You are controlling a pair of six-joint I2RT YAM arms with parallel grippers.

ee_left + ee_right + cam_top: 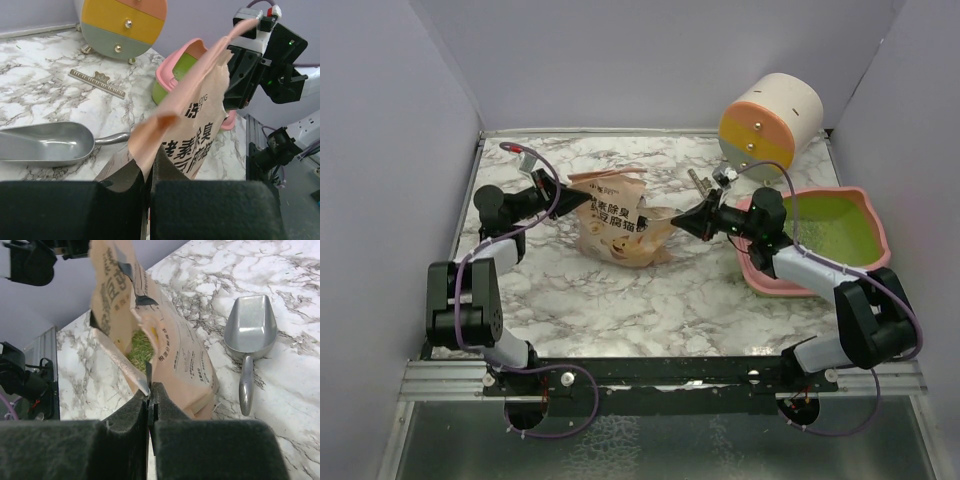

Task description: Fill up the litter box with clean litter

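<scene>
Litter box (772,283) lies lengthwise left-right; left pincer (148,172) and right pincer (149,394) pinch bag (615,228)

The 2 arms, left arm (460,300) and right arm (865,320), are chunky matte-black joint housings linked by pale grey-white tubes, each trailed by a thin purple cable (558,190) and bolted to a black base rail (660,385) with silver screws. The left gripper (149,169) and right gripper (150,399) have broad, matte-black, felt-like fingers. Small green lights (290,43) glow on the right wrist's black housing.
</scene>
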